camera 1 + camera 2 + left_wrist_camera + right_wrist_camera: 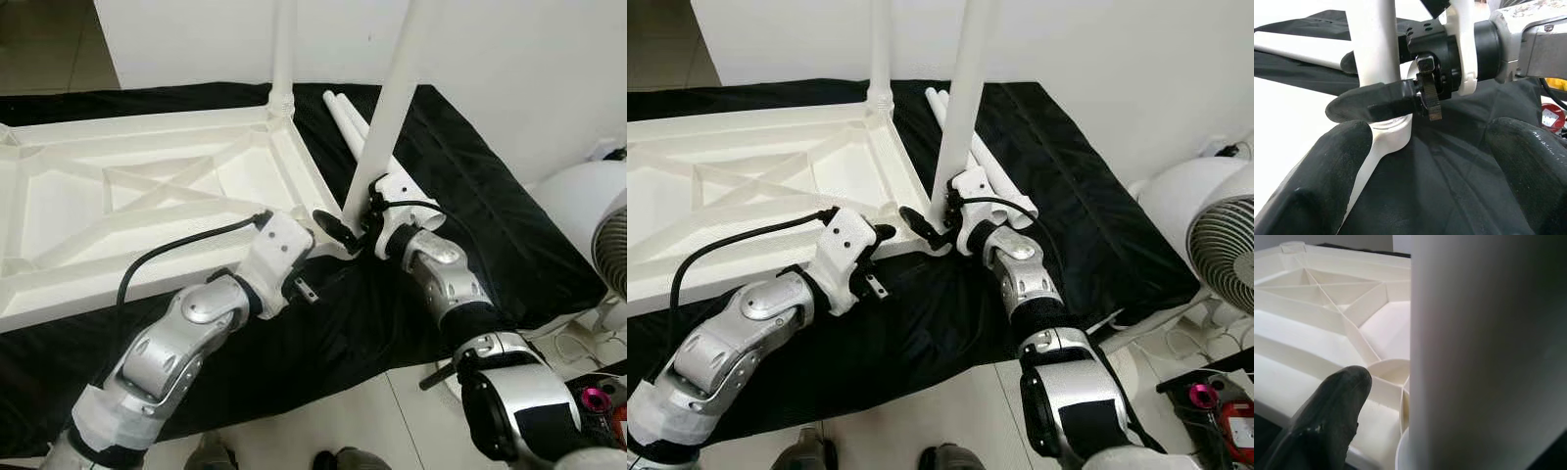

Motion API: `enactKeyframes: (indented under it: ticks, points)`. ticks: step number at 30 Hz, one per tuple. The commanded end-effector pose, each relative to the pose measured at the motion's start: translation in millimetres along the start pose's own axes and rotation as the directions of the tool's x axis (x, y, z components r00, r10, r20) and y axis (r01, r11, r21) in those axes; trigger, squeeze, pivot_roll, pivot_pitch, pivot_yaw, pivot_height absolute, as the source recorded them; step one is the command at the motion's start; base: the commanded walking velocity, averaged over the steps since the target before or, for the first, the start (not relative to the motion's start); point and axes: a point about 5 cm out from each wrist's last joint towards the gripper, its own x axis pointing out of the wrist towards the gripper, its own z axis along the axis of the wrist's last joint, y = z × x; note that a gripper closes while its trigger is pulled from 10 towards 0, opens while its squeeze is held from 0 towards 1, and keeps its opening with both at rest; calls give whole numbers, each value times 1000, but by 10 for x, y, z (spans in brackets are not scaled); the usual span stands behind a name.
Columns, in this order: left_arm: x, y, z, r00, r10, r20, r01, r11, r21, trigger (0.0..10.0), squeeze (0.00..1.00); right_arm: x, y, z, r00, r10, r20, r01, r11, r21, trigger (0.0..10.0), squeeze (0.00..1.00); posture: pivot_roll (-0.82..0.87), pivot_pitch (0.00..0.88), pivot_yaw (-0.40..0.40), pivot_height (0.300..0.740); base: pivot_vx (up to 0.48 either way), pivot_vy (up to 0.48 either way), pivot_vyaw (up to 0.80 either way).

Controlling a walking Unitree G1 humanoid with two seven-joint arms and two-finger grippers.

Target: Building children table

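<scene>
On the black cloth (470, 196), the right gripper (345, 227) is open around an upright leg (387, 117) at the inverted tabletop's (147, 206) near right corner while the left gripper (312, 257) is hovering unclenched beside it.

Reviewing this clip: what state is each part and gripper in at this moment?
Tabletop: upside down on the black cloth, ribs up.
Far leg: upright in its corner socket.
Near leg: upright at the near corner, not held.
Spare legs: lying on the cloth.
Right gripper: jaws open around the near leg.
Left gripper: jaws open beside the corner.

One upturned white tabletop (147, 196), two upright legs (392, 108), two loose legs (345, 116)
</scene>
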Motion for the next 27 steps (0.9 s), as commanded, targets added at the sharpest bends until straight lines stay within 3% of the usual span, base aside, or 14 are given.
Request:
enactKeyframes:
  ticks: [1,3,4,12,13,15,16,22,23,25,27]
  points:
    - [14,-54,-30,996,-83,-15,83,997,-3,10000,0,13,8,-33,999,26,-32,-27,1000,-13,863,0,32,57,-76,740,0,0,0]
    - [12,-52,-26,997,-81,-14,81,997,-3,10000,0,7,1,-48,999,30,-39,-31,999,-9,863,0,32,57,-76,740,0,0,0]
    - [12,-47,-25,997,-75,-13,75,997,-3,10000,0,-6,-10,-66,999,28,-46,-29,1000,-5,0,0,34,57,-78,740,0,0,0]
    - [13,-35,-23,998,-70,-11,70,998,-3,10000,0,-72,-61,-159,998,19,-67,-18,1000,11,0,0,29,53,-73,740,0,0,0]
    - [14,-32,-22,997,-71,-11,71,997,-2,10000,0,-82,-77,-171,998,1,-68,0,1000,11,9098,0,28,50,-73,740,0,0,0]
    - [14,-28,-21,997,-72,-11,72,997,0,10000,0,-87,-95,-180,998,-19,-68,19,1000,12,9098,0,28,50,-73,740,0,0,0]
    - [14,-27,-19,997,-73,-10,73,997,1,10000,0,-88,-98,-183,998,-23,-65,24,1000,18,10000,0,28,50,-73,740,0,0,0]
    - [17,-5,-16,998,-70,-11,70,998,4,10000,0,-80,-83,-205,990,-131,-51,131,991,7,10000,0,17,55,-74,740,0,0,0]
    - [18,0,-17,998,-68,-10,68,998,4,10000,0,-73,-82,-215,981,-189,-49,189,982,7,10000,0,16,55,-75,740,0,0,0]
    - [18,0,-17,998,-68,-10,68,998,4,10000,0,-73,-82,-215,981,-189,-49,189,982,7,10000,0,16,55,-75,740,0,0,0]
    - [28,-20,-28,997,-72,-10,72,997,-1,10000,0,-30,-18,-239,951,-305,-43,307,950,56,10000,0,8,56,-76,740,0,0,0]
